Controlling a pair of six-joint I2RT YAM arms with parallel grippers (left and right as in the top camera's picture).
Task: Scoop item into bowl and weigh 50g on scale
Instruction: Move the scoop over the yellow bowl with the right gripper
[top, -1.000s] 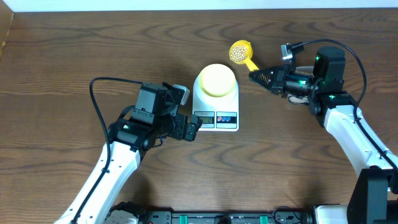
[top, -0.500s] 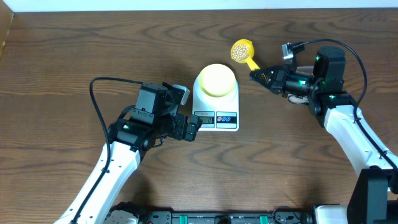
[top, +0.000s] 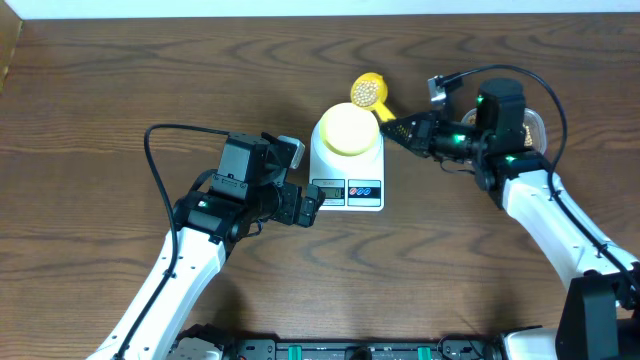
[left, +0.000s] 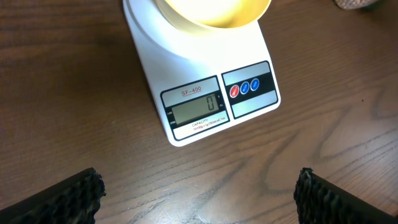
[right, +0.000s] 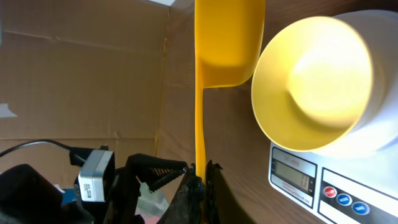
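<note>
Yellow scoop (right: 229, 37), pinched in the right gripper (top: 395, 127), could spill beans (top: 367, 91) beside the bowl (top: 346, 128) if tipped early.

Empty pale-yellow bowl (top: 348, 128) atop white scale (top: 348, 192) — tan beans (top: 366, 92) just beyond

White forearm links (top: 185, 268), black motor housings (top: 245, 165), looping black cables (top: 148, 142), small green indicator lights (top: 200, 207).
</note>
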